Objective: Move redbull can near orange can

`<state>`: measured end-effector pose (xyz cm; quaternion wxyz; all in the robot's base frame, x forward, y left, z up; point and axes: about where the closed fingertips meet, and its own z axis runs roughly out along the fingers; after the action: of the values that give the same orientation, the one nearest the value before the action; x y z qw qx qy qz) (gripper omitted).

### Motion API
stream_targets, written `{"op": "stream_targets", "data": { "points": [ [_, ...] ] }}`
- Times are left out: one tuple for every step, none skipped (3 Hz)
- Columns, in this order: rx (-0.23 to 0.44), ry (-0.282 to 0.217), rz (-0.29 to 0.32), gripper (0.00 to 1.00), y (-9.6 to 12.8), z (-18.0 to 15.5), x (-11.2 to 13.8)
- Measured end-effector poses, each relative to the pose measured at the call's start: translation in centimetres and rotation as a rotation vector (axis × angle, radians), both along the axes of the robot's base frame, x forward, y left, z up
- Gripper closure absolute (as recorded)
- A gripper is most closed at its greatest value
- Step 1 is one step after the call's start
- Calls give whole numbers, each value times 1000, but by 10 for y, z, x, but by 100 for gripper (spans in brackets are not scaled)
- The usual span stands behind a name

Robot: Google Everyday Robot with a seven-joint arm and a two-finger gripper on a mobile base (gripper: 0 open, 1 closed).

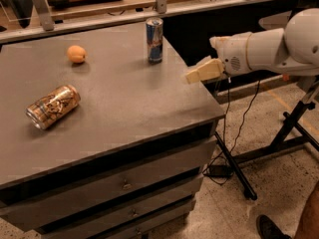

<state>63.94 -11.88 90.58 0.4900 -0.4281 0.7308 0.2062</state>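
The redbull can stands upright near the far right edge of the grey table. The orange can lies on its side at the left of the table, well away from the redbull can. My gripper is at the end of the white arm, level with the table's right edge, to the right of and a little nearer than the redbull can. It holds nothing.
A small round orange fruit sits at the far left of the table. Drawers run under the tabletop. A black stand and a cable are on the floor to the right. A shoe is at the bottom right.
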Motion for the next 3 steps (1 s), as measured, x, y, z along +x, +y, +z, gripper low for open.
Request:
{"op": "stream_targets", "data": {
  "points": [
    [38, -2, 50, 0, 18, -7, 20],
    [103, -22, 119, 0, 46, -15, 47],
    [144, -48, 145, 0, 60, -15, 64]
  ]
}}
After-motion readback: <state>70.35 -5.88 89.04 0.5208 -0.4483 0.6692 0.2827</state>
